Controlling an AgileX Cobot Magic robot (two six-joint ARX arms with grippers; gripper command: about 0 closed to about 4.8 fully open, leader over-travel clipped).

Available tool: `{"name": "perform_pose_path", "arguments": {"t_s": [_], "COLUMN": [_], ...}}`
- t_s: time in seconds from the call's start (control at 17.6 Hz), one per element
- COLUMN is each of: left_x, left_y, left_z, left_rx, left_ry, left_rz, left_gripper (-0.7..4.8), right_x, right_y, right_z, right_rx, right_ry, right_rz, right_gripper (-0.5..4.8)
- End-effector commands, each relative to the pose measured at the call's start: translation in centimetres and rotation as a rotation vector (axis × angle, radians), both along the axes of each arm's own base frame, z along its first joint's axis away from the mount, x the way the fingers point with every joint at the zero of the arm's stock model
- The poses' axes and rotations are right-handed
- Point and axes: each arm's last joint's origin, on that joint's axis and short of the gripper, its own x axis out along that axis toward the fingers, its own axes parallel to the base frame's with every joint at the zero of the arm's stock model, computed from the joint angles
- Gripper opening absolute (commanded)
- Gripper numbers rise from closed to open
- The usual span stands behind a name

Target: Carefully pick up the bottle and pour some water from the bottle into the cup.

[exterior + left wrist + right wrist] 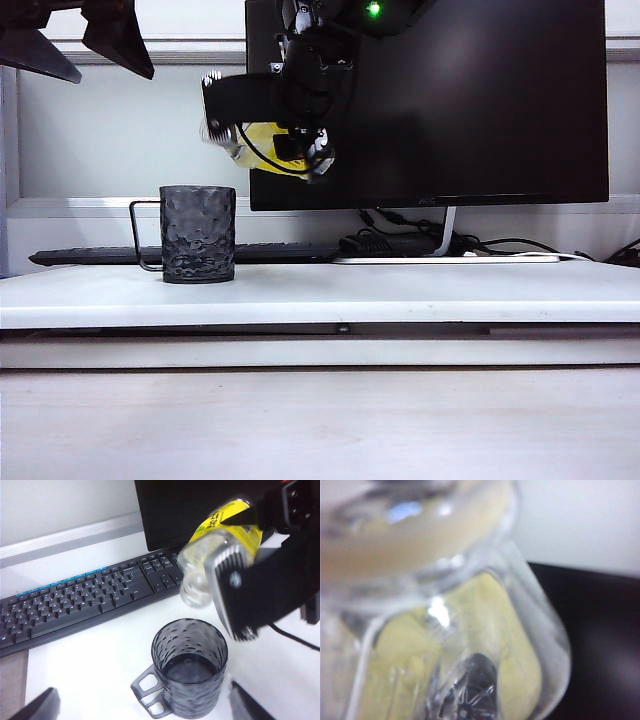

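White surface (400, 290) carries the cup (198, 233), upright in front of a black keyboard (75, 597), with a dark monitor (480, 100) behind. Right hand (262, 125) hangs above and just right of the cup, pinching the bottle (262, 140), tilted with its open mouth toward the cup. Left hand (80, 45), up left of the cup, is spread and holds nothing.

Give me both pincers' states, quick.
Left pincer: open, empty, raised left of the cup.
Right pincer: shut on the bottle, tilted above the cup.
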Motion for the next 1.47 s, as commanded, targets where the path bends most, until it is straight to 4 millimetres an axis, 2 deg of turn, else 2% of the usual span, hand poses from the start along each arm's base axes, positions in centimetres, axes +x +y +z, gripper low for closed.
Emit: {"name": "perform_pose_path", "arguments": {"t_s": [0.06,0.11,0.23,0.4,0.57,0.74,0.96,1.08,1.19,1.3,1.47], "left_x": [0.0,0.0,-0.1,-0.6,-1.2,-2.1,-2.8,-3.0,-3.0,-3.0,-3.0], "left_y": [0.0,0.0,-0.1,0.1,0.3,0.6,0.8,0.9,0.9,0.9,0.9], "left_z": [0.2,0.2,0.3,1.5,2.4,3.5,4.1,4.2,4.2,4.2,4.2], "left_rx": [-0.006,-0.008,-0.025,-0.087,-0.107,-0.134,-0.148,-0.15,-0.15,-0.15,-0.146], "left_ry": [-0.01,-0.01,-0.012,-0.083,-0.142,-0.207,-0.23,-0.239,-0.239,-0.238,-0.239], "left_rz": [-0.007,-0.015,-0.039,-0.043,-0.048,-0.052,-0.068,-0.069,-0.069,-0.069,-0.069], "left_gripper": [4.79,4.79,4.79,4.79,4.79,4.79,4.79,4.79,4.79,4.79,4.79], "right_x": [-0.1,-0.1,-0.2,-1.2,-2.7,-3.6,-2.0,-1.6,-1.2,-1.0,-1.5], "right_y": [-0.2,-0.3,-0.4,-1.2,-2.9,-5.0,-9.4,-10.3,-11.3,-12.2,-12.5], "right_z": [1.3,1.4,1.7,4.9,8.5,10.5,9.5,9.2,8.3,4.5,0.2], "right_rx": [0.292,0.417,0.573,0.879,1.079,1.163,1.273,1.261,1.285,1.309,1.305], "right_ry": [0.02,0.039,0.065,0.06,0.041,0.045,0.137,0.138,0.187,0.253,0.316], "right_rz": [-0.119,-0.17,-0.212,-0.215,-0.236,-0.318,-0.553,-0.591,-0.657,-0.759,-0.842], "right_gripper": [1.64,1.44,1.44,1.44,1.44,1.44,1.44,1.38,1.07,1.07,1.07]}}
